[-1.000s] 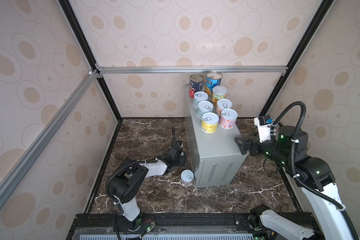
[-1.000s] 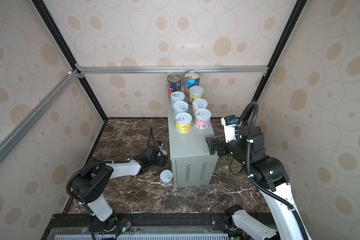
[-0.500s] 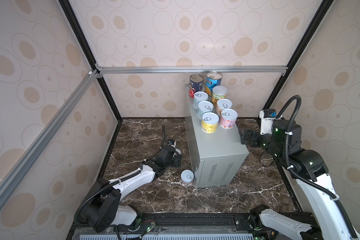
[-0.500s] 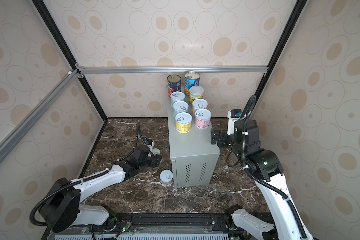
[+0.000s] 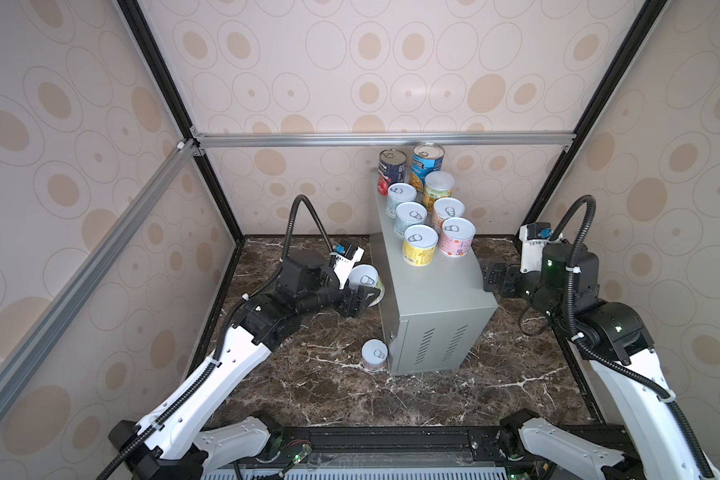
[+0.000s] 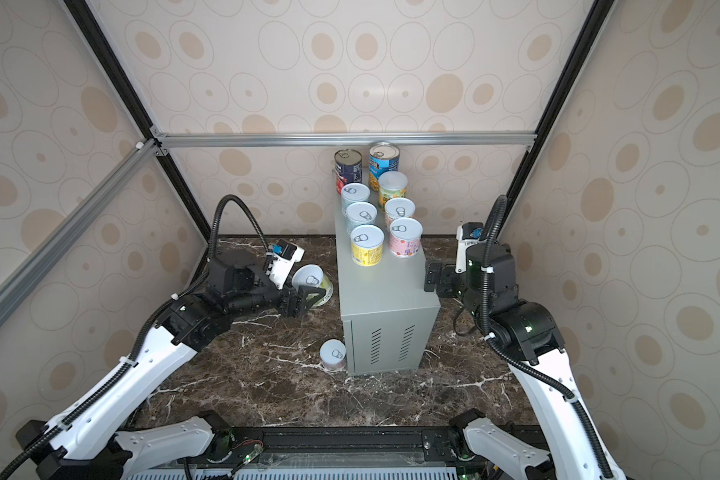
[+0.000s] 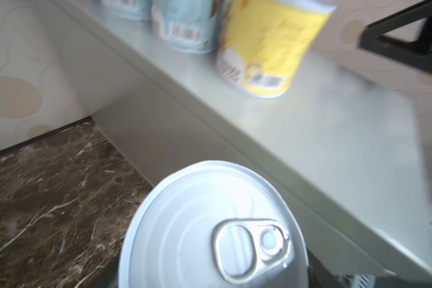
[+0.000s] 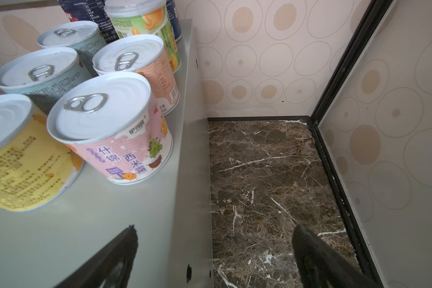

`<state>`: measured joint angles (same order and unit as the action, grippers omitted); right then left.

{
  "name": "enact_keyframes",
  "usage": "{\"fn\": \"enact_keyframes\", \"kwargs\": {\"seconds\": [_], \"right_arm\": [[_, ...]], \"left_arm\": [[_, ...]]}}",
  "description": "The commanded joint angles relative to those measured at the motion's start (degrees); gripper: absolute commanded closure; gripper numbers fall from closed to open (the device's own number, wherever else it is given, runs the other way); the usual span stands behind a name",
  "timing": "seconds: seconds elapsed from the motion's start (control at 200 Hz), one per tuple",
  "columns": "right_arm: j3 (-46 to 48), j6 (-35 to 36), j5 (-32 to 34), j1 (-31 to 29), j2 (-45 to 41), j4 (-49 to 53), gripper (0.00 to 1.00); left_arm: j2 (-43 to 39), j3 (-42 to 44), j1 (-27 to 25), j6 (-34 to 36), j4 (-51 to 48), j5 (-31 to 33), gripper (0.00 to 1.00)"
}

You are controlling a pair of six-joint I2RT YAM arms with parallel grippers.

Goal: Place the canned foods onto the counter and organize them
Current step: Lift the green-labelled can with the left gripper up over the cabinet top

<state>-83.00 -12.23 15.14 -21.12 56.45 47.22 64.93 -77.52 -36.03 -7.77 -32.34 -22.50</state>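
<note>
left gripper (image 5: 362, 297) pinches green can (image 5: 364, 279) around its body, just beside counter (image 5: 433, 299) left wall. Can is tilted: the long axis leans, with the lid end up and away from counter and the base toward it. Pull tab faces the left wrist camera.

right gripper (image 5: 488, 277) is spread wide and empty at counter's right top edge, one jaw over the top, the other over floor (image 5: 308, 374).

eight cans (image 5: 410, 216) stand upright in two rows on the rear of the top. yellow can (image 5: 420, 245) and pink can (image 5: 457, 237) are frontmost. The front stretch of the top is bare to its edge.

last can (image 5: 374, 353) stands upright on floor just beside counter's front-left corner. Open floor lies left and in front.
</note>
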Motion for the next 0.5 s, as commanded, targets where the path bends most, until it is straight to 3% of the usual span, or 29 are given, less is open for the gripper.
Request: {"fn": "enact_keyframes", "kwargs": {"seconds": [0.0,0.295,0.495], "right_arm": [[1.6,1.5,1.5,0.4,-2.4,0.8,0.00],[-0.2,3.5,-0.4,0.4,-3.4,2.5,0.00],[-0.4,4.7,-5.0,0.4,-3.7,1.8,0.00]], "left_arm": [[1.3,-9.8,-1.4,5.5,-7.8,-9.1,0.69],[9.2,-23.3,-8.9,6.0,-13.5,-9.0,0.73],[15.1,-28.7,-14.0,5.1,-13.3,-3.0,0.73]]}}
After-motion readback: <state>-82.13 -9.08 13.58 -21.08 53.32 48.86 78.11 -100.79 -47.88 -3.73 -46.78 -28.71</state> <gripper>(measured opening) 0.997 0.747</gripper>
